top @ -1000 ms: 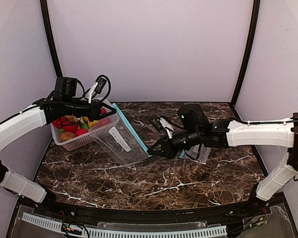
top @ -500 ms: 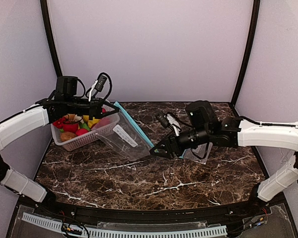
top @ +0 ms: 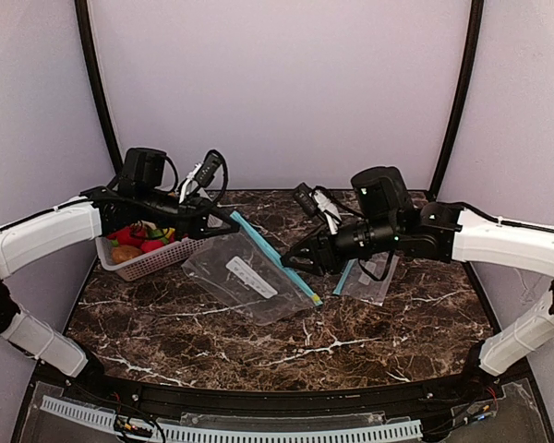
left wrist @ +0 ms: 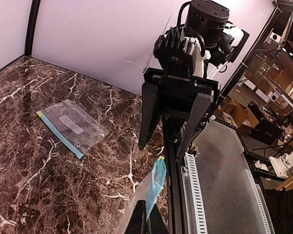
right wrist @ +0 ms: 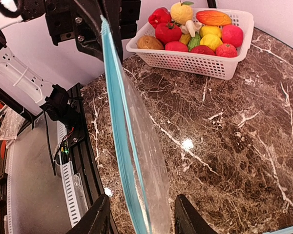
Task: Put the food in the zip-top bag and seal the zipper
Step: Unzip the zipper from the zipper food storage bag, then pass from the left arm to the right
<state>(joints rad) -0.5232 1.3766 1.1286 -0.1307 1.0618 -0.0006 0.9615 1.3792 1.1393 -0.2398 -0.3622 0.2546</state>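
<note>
The clear zip-top bag (top: 249, 275) with a teal zipper strip hangs between my two grippers above the marble table. My left gripper (top: 223, 219) is shut on the strip's far corner, and the left wrist view shows teal plastic pinched in its jaws (left wrist: 146, 212). My right gripper (top: 300, 263) stands open at the strip's other end. Its fingers (right wrist: 95, 219) straddle the bag's rim (right wrist: 132, 161) without gripping it. The food (right wrist: 195, 34), red, yellow, orange, green and brown toy pieces, lies heaped in the white lattice basket (right wrist: 195, 63) at the table's left (top: 152, 266).
A second zip-top bag (top: 365, 277) lies flat on the table under the right arm and also shows in the left wrist view (left wrist: 71, 126). Purple walls close in the back and sides. A black rail (top: 277, 397) runs along the table's near edge.
The right gripper has let go of the bag's zipper end and now stands open around it. The left gripper and the bag have shifted right, away from the basket.
</note>
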